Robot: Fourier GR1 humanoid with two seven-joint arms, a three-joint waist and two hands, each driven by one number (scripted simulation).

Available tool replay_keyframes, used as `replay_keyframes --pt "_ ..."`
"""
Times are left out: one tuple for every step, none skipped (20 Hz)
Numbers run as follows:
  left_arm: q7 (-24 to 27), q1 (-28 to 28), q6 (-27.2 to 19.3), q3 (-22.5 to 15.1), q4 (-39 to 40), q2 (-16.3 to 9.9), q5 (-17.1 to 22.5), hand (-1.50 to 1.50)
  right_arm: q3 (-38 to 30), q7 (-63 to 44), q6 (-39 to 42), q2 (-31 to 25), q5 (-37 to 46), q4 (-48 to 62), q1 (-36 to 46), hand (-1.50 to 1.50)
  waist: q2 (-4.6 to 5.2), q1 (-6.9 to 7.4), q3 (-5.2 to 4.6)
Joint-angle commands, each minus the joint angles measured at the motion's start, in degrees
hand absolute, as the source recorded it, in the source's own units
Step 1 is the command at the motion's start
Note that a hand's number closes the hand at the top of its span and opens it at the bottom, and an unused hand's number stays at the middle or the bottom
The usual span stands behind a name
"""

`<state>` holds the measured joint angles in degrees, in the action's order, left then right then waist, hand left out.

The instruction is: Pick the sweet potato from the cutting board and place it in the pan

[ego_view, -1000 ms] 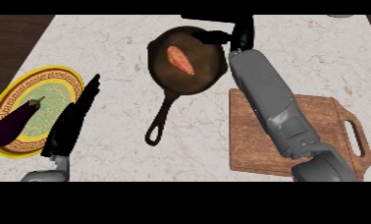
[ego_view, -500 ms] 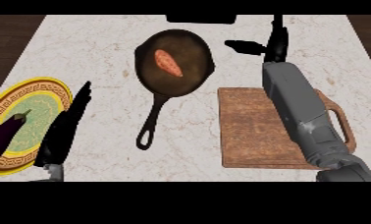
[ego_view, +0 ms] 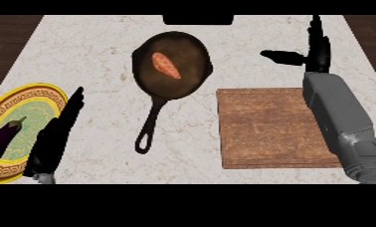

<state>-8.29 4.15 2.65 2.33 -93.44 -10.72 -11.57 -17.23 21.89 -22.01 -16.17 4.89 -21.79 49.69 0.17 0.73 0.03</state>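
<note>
Right hand [ego_view: 314, 52] farther from pan [ego_view: 172, 64], beside cutting board [ego_view: 268, 126].

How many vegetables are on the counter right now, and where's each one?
2. The sweet potato lies inside the pan, near its middle. The eggplant sits on the yellow-rimmed plate at the left edge, partly cut off by the frame. The cutting board holds none.

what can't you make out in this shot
- Plate, head view: its left part is cut off by the picture's edge, and the left hand covers its right rim.
- Eggplant, head view: partly cut off by the left edge.
- Cutting board, head view: its right side is hidden under the right forearm.
- Dark object at the counter's far edge: too dark to identify.
</note>
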Motion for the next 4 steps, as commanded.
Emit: replay_keyframes --pt "-0.6 2.5 -0.3 -1.2 -2.3 1.3 -1.0 0.0 -0.3 0.1 6.3 -5.2 -0.9 -0.9 -2.6 -1.5 -0.07 -0.13 0.0" --pt "2.4 0.4 -0.1 0.7 2.4 0.0 -0.9 0.0 0.3 0.8 7.7 -4.6 -1.3 -4.2 -5.3 -1.5 -0.19 -0.69 -0.03" --pt "0.8 0.5 0.5 0.9 -0.2 0.4 0.5 0.0 -0.5 1.3 8.1 -5.9 -1.7 -2.1 -4.0 -1.5 -0.03 -0.16 0.0" --pt "1.2 1.2 -1.7 -1.1 0.2 2.0 -2.5 0.0 -0.4 1.0 9.6 -6.5 -1.8 -2.4 -4.2 -1.5 -0.04 -0.2 0.0"
